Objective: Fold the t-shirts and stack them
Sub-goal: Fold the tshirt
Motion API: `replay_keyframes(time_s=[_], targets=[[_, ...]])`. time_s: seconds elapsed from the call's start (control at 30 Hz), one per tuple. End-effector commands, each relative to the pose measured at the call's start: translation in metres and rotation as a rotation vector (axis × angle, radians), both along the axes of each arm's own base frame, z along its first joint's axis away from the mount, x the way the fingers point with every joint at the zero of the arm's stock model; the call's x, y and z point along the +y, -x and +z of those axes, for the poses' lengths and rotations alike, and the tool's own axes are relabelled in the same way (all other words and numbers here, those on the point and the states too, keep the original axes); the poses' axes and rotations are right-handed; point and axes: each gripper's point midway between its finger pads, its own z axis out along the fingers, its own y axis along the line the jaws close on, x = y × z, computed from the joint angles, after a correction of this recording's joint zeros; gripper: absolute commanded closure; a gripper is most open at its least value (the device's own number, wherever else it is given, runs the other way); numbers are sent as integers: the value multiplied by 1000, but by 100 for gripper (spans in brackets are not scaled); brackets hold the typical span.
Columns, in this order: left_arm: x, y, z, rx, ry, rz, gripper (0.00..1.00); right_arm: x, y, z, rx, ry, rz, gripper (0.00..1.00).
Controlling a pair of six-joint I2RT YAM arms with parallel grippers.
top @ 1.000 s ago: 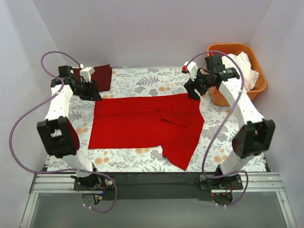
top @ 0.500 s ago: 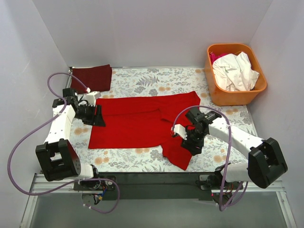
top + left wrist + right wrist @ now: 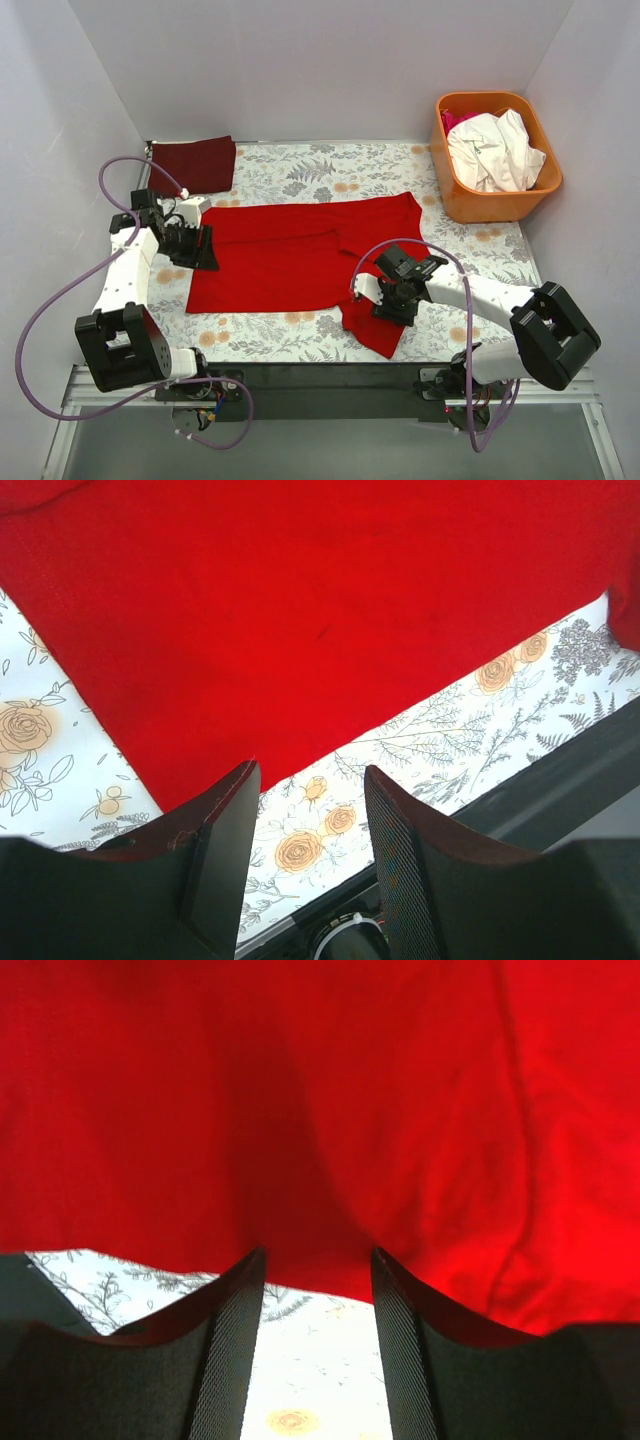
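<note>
A bright red t-shirt (image 3: 290,255) lies spread on the floral table cover, partly folded, with a flap hanging toward the near right (image 3: 385,325). A folded dark red shirt (image 3: 195,163) lies at the far left corner. My left gripper (image 3: 205,247) is open and empty at the red shirt's left edge; in the left wrist view (image 3: 310,790) the shirt's hem (image 3: 300,630) lies just beyond its fingertips. My right gripper (image 3: 388,300) is open and empty over the shirt's near right flap; in the right wrist view (image 3: 318,1270) the red cloth (image 3: 320,1110) fills the upper part of the frame.
An orange basket (image 3: 497,210) at the far right holds white and pink clothes (image 3: 495,148). The floral table cover (image 3: 300,170) shows around the shirt. The black front rail (image 3: 320,378) runs along the near edge. Grey walls close in on three sides.
Both arms came down from the far corners to the shirt. The right gripper moved well toward the near side, down to the near right flap; the left gripper stayed at the left edge.
</note>
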Motion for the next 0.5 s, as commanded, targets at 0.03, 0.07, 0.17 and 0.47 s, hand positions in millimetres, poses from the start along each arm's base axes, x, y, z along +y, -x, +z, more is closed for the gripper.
replay_keyframes(time_s=[0.03,0.07,0.17,0.47], targets=[[8,-2,-2,-16,-36,14,55,-1,-2,-18,-40,50,-10,50],[7,-3,-1,-19,-36,15,55,-5,-4,-21,-61,75,-9,50],[3,-4,8,-16,-3,-6,54,-15,5,-34,-63,125,13,64],[21,26,-20,-162,-217,-380,70,-6,0,-21,-89,75,5,99]])
